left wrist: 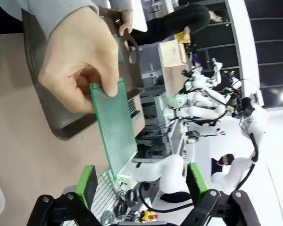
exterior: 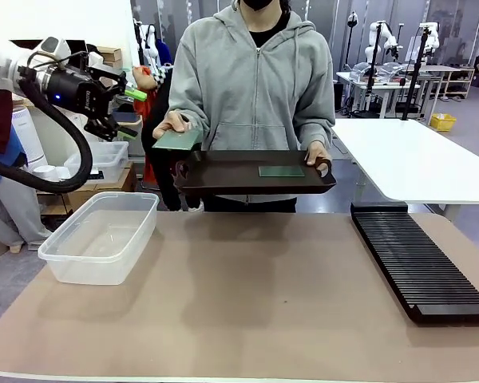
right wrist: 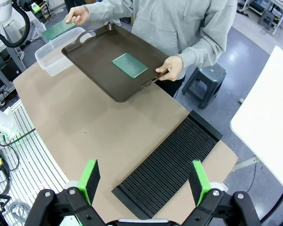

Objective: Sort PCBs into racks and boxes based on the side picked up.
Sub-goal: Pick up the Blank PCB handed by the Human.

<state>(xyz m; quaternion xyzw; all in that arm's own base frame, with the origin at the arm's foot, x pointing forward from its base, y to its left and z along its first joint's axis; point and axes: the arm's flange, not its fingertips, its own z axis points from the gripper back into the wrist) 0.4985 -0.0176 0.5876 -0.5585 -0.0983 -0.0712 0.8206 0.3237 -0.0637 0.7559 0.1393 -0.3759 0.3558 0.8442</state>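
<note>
A person at the far side holds one dark-green PCB [exterior: 178, 140] out in one hand toward my left gripper [exterior: 134, 113]. That gripper is open and is still a short way short of the board. In the left wrist view the PCB [left wrist: 115, 127] hangs with its broad face in view just beyond my open left gripper [left wrist: 142, 183]. The person's other hand holds a dark brown tray [exterior: 223, 182] with a second PCB [exterior: 281, 171] lying flat on it. My right gripper [right wrist: 144, 181] is open, high above the long black rack [right wrist: 167, 165]. The clear box [exterior: 104, 235] stands at the table's left and has nothing in it.
The rack [exterior: 419, 263] lies along the table's right side. A white table [exterior: 415, 159] stands beyond it. A smaller clear box [exterior: 104, 159] and cardboard sit behind my left arm, off the table.
</note>
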